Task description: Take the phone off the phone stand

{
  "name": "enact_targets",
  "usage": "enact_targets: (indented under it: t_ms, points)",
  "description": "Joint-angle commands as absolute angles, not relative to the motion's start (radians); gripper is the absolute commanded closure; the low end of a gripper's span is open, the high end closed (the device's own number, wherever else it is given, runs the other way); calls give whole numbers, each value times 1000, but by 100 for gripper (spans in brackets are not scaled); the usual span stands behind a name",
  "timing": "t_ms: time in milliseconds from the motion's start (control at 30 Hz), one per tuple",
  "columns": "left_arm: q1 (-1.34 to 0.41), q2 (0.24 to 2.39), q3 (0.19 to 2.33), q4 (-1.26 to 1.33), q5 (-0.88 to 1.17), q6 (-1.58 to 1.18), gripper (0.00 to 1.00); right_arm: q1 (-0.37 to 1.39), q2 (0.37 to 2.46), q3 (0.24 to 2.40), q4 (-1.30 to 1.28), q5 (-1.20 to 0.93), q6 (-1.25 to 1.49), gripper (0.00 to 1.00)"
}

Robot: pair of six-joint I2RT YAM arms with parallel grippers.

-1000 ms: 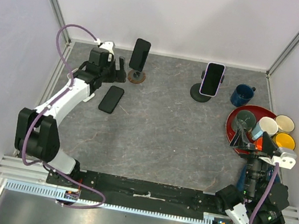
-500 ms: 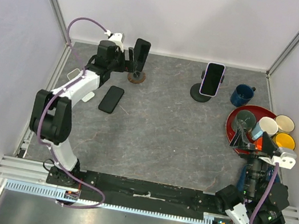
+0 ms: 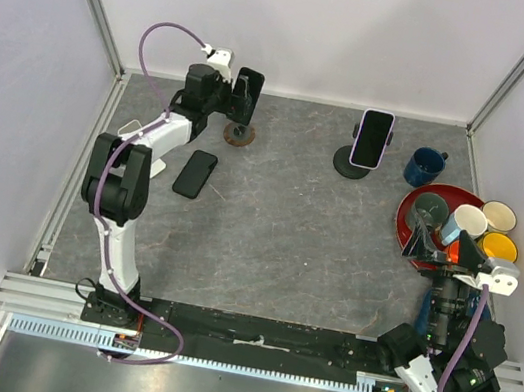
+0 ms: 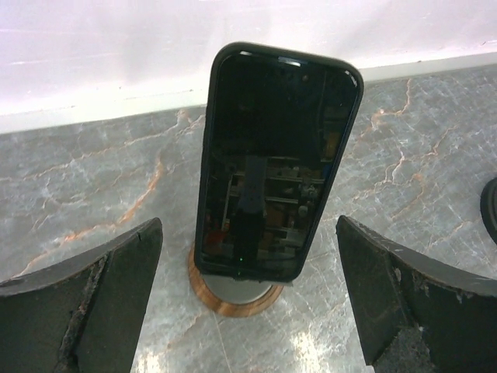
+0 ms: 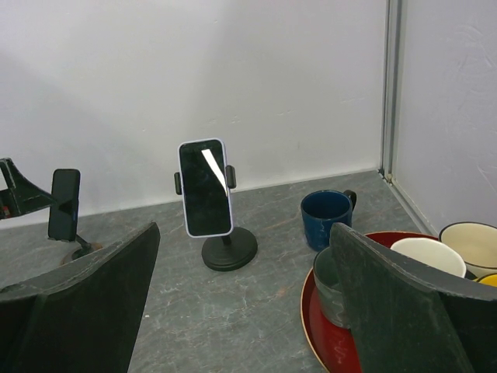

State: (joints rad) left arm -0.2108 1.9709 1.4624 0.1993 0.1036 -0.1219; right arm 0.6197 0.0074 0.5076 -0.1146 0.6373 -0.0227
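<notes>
A black phone (image 3: 245,95) stands upright on a round wooden stand (image 3: 240,134) at the back left. My left gripper (image 3: 221,98) is open, just left of that phone and level with it. In the left wrist view the phone (image 4: 276,155) and its stand (image 4: 230,294) sit centred between the spread fingers (image 4: 116,280), untouched. A second phone in a pale case (image 3: 373,137) is clamped on a black stand (image 3: 352,163); it also shows in the right wrist view (image 5: 206,188). My right gripper (image 3: 443,250) is open and empty at the near right.
A third black phone (image 3: 195,173) lies flat on the table near the left arm. A blue mug (image 3: 424,167) stands at the back right. A red tray (image 3: 408,222) with several mugs sits by the right wall, just beyond my right gripper.
My left gripper has swung from beside the flat phone toward the back and right, up to the phone on the wooden stand. The right arm has not moved.
</notes>
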Motion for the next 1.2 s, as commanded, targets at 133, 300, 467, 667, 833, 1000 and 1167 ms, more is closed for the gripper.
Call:
enact_targets:
  t_ms: [133, 300, 467, 667, 833, 1000, 1167]
  points:
    - [-213, 2057, 1592, 288, 189, -75, 0, 626, 5, 525, -97, 641, -31, 2]
    - [-212, 2082, 1621, 282, 210, -64, 0, 629, 3, 523, -95, 643, -31, 2]
    - [-225, 2105, 1647, 255, 189, -9, 0, 627, 5, 522, -95, 641, -32, 2]
    - [-239, 2131, 1672, 238, 121, 38, 0, 629, 5, 520, -94, 641, -34, 2]
    - [-244, 2151, 1698, 216, 89, 46, 0, 627, 3, 518, -91, 641, -32, 2]
    - [-247, 2171, 1718, 201, 72, 49, 0, 627, 5, 518, -91, 643, -34, 2]
    - [-247, 2181, 1724, 187, 74, 43, 0, 627, 5, 517, -89, 640, -34, 2]
